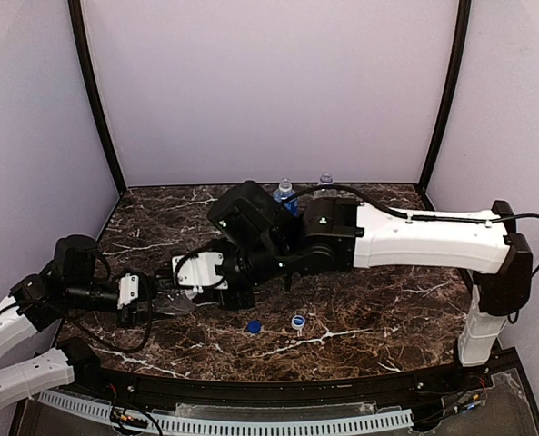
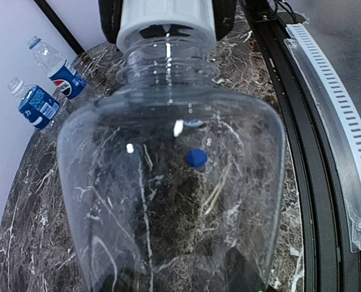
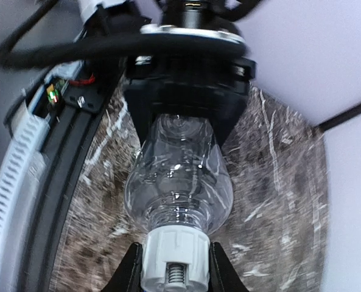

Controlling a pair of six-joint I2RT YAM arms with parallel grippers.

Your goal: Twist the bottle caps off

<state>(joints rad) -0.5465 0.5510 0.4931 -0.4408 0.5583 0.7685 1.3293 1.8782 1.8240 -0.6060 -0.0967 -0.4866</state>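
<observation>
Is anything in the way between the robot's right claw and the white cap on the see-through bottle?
Nothing visible. The right gripper has its fingers on both sides of the small white plastic screw cap, gripping it, while the left gripper holds the clear plastic bottle by its body.

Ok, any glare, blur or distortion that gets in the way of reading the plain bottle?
Left wrist: the plain bottle fills the frame, with small glints, and a blue cap is seen through its plastic. Right wrist: white cap sharp, highlights on the bottle's shoulder, black cable blurred. Top external: evenly lit; the right arm hides most of the bottle.
</observation>
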